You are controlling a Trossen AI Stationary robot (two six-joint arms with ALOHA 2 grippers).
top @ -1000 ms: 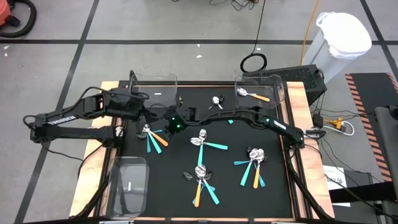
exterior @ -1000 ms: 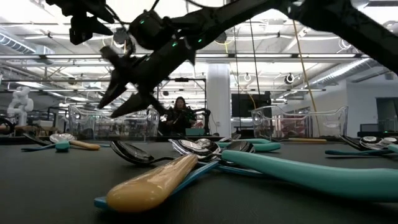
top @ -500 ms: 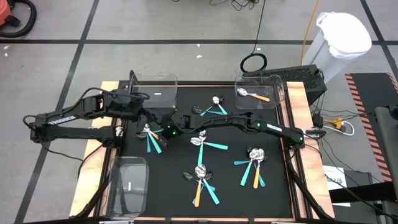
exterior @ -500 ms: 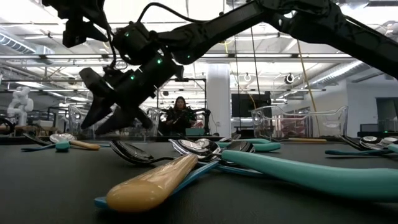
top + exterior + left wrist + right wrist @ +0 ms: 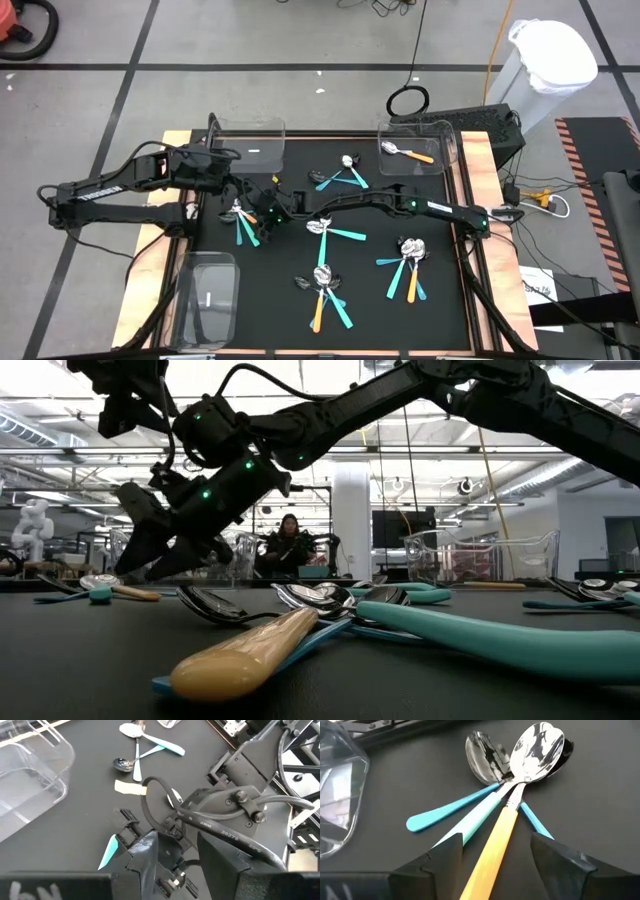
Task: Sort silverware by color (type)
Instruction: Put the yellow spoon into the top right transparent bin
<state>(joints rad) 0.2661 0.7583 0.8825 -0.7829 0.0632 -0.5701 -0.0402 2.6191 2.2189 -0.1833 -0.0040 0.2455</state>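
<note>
over spoons (image 5: 512, 780), right gripper (image 5: 495, 852) (fingers apart)

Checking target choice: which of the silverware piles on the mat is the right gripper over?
The left-most pile, near the left arm: the open right gripper straddles its orange-handled spoon. The other piles lie farther right.

This is a big robot lab. The room behind the tabletop (image 5: 90, 660) is wide and open, with long ceiling lights (image 5: 560, 465), pipes and hanging cables (image 5: 405, 450). A white robot figure (image 5: 30, 525) stands far off, and a person (image 5: 290, 540) sits at a desk. The floor (image 5: 300, 30) is grey with taped lines.
</note>
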